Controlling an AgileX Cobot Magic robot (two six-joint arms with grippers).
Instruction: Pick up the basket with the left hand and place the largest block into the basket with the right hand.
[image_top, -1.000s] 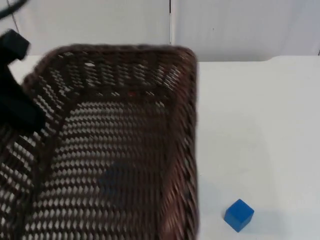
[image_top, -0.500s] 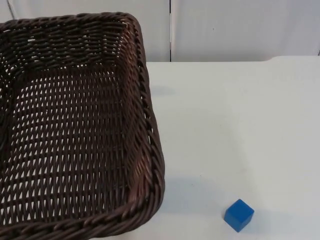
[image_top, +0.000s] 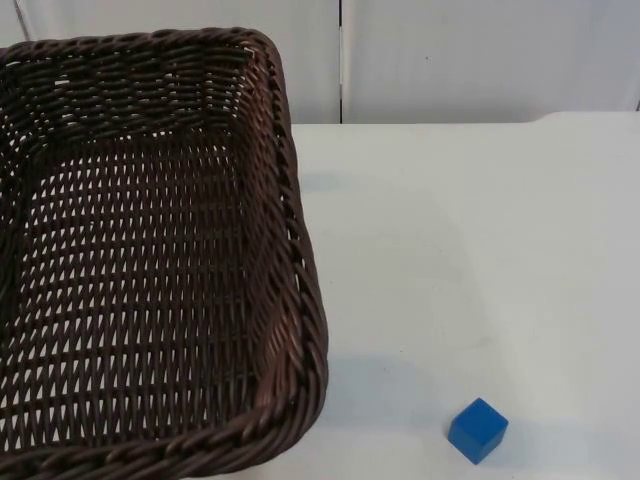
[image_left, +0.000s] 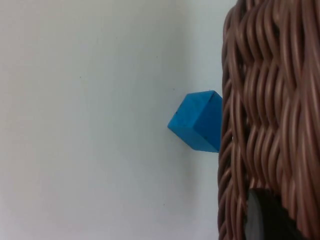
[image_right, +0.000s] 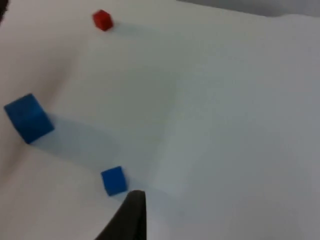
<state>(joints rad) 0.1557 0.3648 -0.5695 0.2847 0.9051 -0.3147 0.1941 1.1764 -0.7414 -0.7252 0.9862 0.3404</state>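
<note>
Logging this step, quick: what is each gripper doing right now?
Left gripper: shut on the basket rim, basket lifted.
Right gripper: above the table; state cannot be told.

The basket (image_top: 150, 260) is hanging raised over the left part of the table (image_top: 480, 230), its near right corner reaching toward the table's near edge. A small block (image_top: 477, 430) is sitting on the table to the right of that corner, apart from it and close to the near edge. In the right wrist view, three blocks are lying well apart: a large block (image_right: 28, 118), a lesser one (image_right: 113, 180) and a tiny one (image_right: 102, 20). In the left wrist view, a block (image_left: 197, 121) is lying partly behind the basket's wall (image_left: 270, 100).
</note>
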